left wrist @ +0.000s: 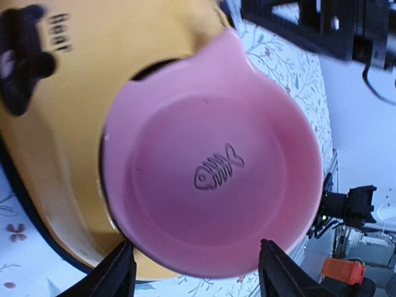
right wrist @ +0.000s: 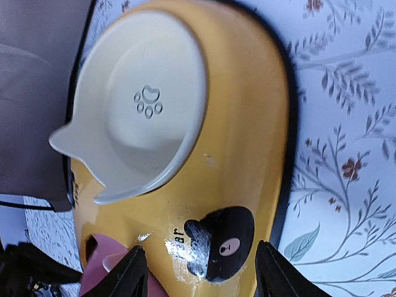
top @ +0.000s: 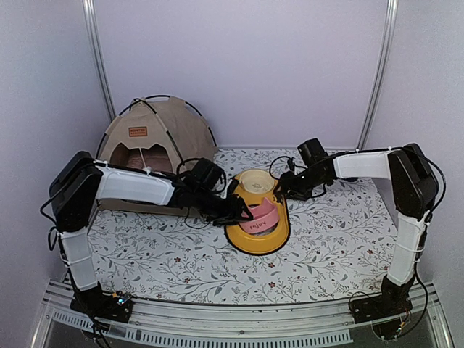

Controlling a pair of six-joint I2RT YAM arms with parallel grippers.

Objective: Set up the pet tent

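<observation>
Trouble could start at the bowls: our left hand (left wrist: 198,272) hangs open with its fingers (left wrist: 117,275) at the near edge of the pink bowl (left wrist: 210,185), and our right hand (right wrist: 201,272) is open above the edge of the yellow stand (right wrist: 247,124). Neither of the 2 grips anything, so a careless close might tip a bowl or drag the stand across the bench (top: 326,246). Our tent (top: 163,130) stands upright at the back left, just behind the left arm (top: 134,187), which could knock it flat.
</observation>
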